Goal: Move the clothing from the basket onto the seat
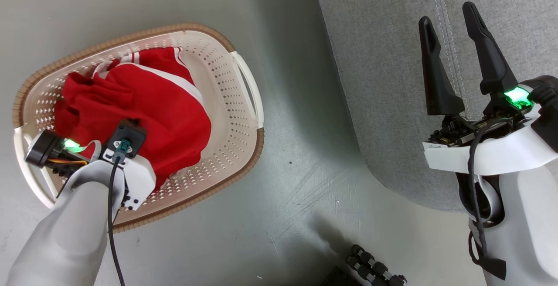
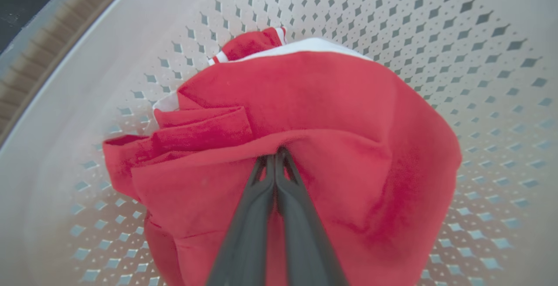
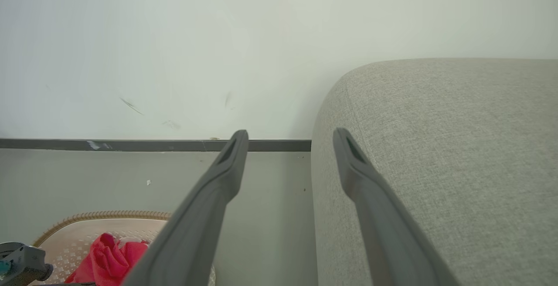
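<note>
left gripper (image 2: 279,151) pinching a fold of the clothing (image 2: 331,111) in the basket (image 2: 479,59). best lifted high, clear of the rim (image 1: 209,31), then across to the seat (image 1: 392,81).

No readable text, label, brand or number visible.

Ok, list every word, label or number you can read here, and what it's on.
Nothing is readable.
Small dark marking on the white wrist cover behind the right gripper: too small to read.
The basket, the clothing and the seat: no lettering visible.
</note>
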### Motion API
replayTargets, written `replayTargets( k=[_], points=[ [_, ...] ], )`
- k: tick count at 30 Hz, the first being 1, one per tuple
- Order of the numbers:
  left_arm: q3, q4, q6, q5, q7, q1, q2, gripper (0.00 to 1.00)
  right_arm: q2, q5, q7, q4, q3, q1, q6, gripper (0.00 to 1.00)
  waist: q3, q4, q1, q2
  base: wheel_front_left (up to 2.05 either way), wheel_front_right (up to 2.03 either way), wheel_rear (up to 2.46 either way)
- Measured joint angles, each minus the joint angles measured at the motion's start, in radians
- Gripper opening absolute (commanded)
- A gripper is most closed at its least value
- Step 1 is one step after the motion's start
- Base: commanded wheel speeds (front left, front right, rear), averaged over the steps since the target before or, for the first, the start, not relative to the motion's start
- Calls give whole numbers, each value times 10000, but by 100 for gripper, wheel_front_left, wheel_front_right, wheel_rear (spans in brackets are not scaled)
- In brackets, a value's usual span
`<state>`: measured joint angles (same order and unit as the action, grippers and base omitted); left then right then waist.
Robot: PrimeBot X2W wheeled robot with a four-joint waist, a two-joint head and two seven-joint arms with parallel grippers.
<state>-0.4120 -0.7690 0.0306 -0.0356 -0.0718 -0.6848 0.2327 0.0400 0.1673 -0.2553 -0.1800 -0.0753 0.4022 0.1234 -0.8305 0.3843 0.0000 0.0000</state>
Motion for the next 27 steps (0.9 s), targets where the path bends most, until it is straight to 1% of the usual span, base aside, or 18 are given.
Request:
replayTargets(
  k=[6,11,13,15,27],
  points=[
    [123,447,-161,347,-577,-5,-196,0,0,0,0,123,42,95,0,100,182,-148,0,0,0,0,0],
    [286,886,-184,621,-1018,3,-387,0,2,-17,0,268,182,121,0,100,405,-298,0,0,0,0,0],
    [311,1074,-234,627,-1174,16,-399,0,2,-35,0,299,242,120,0,100,509,-363,0,0,0,0,0],
    [410,1413,-257,886,-1304,158,-424,0,4,-173,0,357,313,118,0,100,688,-468,1,0,0,0,0],
    [886,3231,-305,1561,-1599,453,-535,0,8,-606,0,681,439,82,0,100,1526,-949,0,0,0,0,0]
  ],
)
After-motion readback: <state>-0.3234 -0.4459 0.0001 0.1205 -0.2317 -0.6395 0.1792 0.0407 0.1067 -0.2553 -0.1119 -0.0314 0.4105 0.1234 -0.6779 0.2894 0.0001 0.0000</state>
